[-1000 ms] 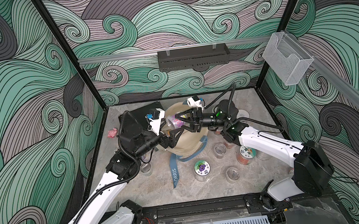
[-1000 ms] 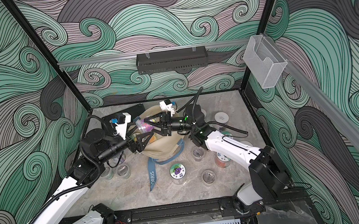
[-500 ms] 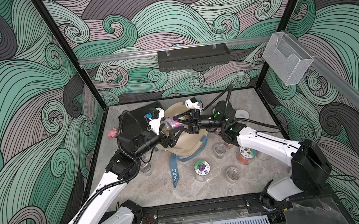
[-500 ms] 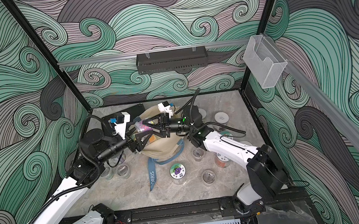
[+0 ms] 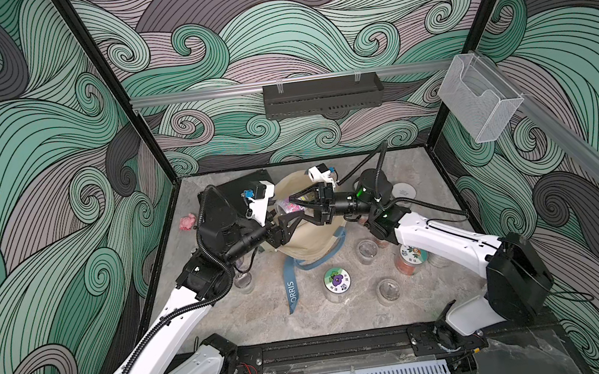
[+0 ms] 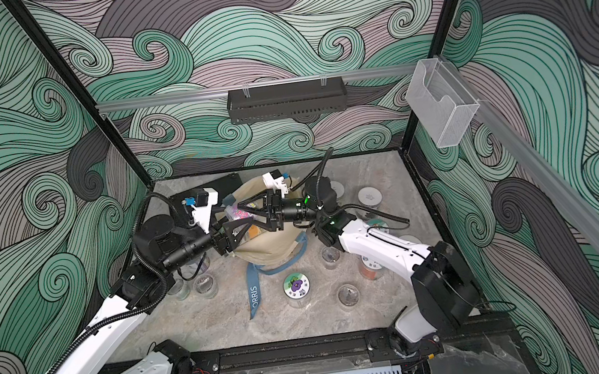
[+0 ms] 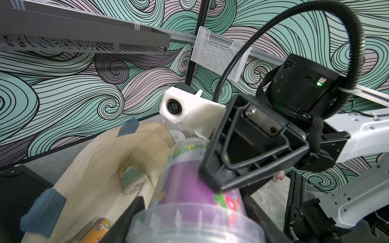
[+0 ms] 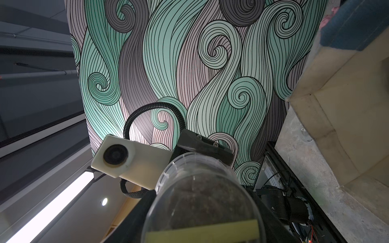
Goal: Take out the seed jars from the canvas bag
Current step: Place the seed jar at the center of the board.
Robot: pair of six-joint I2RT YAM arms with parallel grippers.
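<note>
Both grippers meet above the open mouth of the cream canvas bag (image 5: 309, 241) (image 6: 270, 245). Between them hangs a clear seed jar (image 5: 288, 208) (image 6: 236, 214) with a purple flower label, lying on its side. My left gripper (image 5: 288, 217) (image 7: 193, 221) is shut on the lid end of the seed jar (image 7: 189, 199). My right gripper (image 5: 294, 206) (image 8: 203, 227) stands open, its fingers flanking the other end of the seed jar (image 8: 202, 199). Inside the bag (image 7: 101, 168) lie a green-labelled jar (image 7: 132, 178) and an orange-labelled jar (image 7: 99, 229).
Several jars stand on the table by the bag: a purple-flower lid (image 5: 337, 280), clear ones (image 5: 367, 251) (image 5: 388, 290) (image 5: 243, 281), an orange-filled one (image 5: 411, 259), a white lid (image 5: 402, 192). A blue strap (image 5: 292, 291) trails forward. A pink toy (image 5: 188, 222) and black case (image 5: 234, 184) lie at back left.
The left gripper's jaws have closed in on the jar's lid end. The right gripper's jaws have widened round the jar. Both arms stay over the bag's mouth.
</note>
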